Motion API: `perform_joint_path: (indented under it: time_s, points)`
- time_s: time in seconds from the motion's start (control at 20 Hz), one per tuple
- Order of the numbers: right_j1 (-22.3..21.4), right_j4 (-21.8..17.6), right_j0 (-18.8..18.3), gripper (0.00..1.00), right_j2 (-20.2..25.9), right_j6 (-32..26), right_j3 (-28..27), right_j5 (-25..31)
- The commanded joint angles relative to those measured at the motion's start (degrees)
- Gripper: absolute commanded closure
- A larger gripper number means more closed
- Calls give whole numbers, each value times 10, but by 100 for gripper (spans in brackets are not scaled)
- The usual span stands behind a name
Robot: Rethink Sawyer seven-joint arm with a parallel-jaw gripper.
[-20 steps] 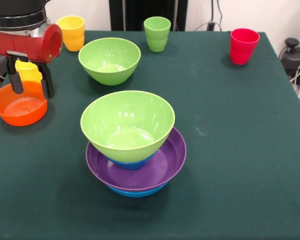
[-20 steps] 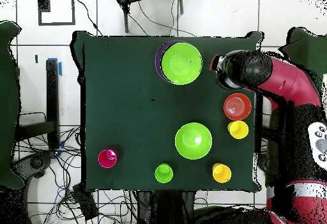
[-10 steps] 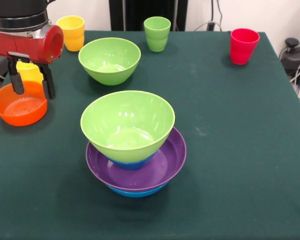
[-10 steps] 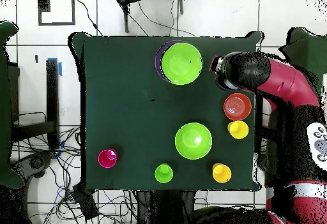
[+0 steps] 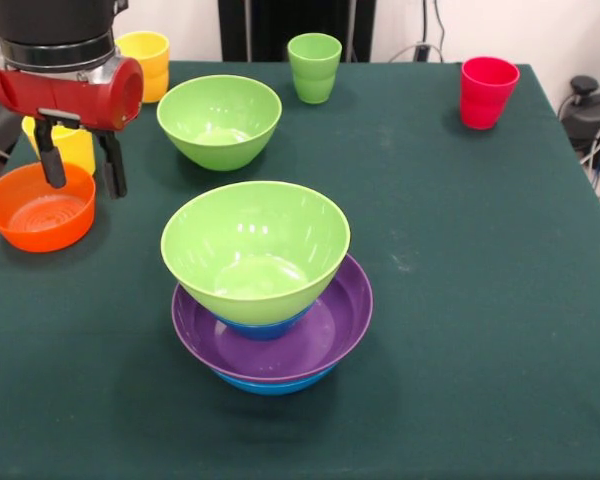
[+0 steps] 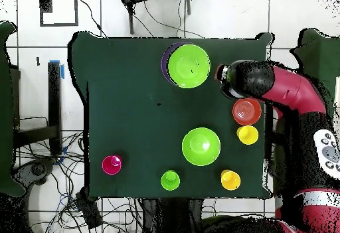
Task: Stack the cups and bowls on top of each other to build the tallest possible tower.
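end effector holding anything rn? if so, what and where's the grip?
Nothing is held. The end effector hangs open and empty above the table, beside the orange bowl, with only air between its fingers.

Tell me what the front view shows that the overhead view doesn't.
Only the front view shows the gripper with its two fingers apart, empty, beside the orange bowl, and the small blue bowl and large blue bowl within the tower. Only the overhead view shows most of the red arm; both show cables beyond the table. Both show the loose green bowl and red cup.
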Motion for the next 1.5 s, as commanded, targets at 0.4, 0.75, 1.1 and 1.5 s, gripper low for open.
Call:
perform_joint_path:
  time_s: [0.4, 0.75, 1.1, 1.5]
  points:
    - [19, -65, -14, 0, 1, -44, 40, -20]
    - [31, -80, -22, 0, 4, -44, 37, -25]
    - [52, -93, -24, 0, 5, -29, 39, -47]
    - [51, -93, -23, 0, 11, -22, 60, -59]
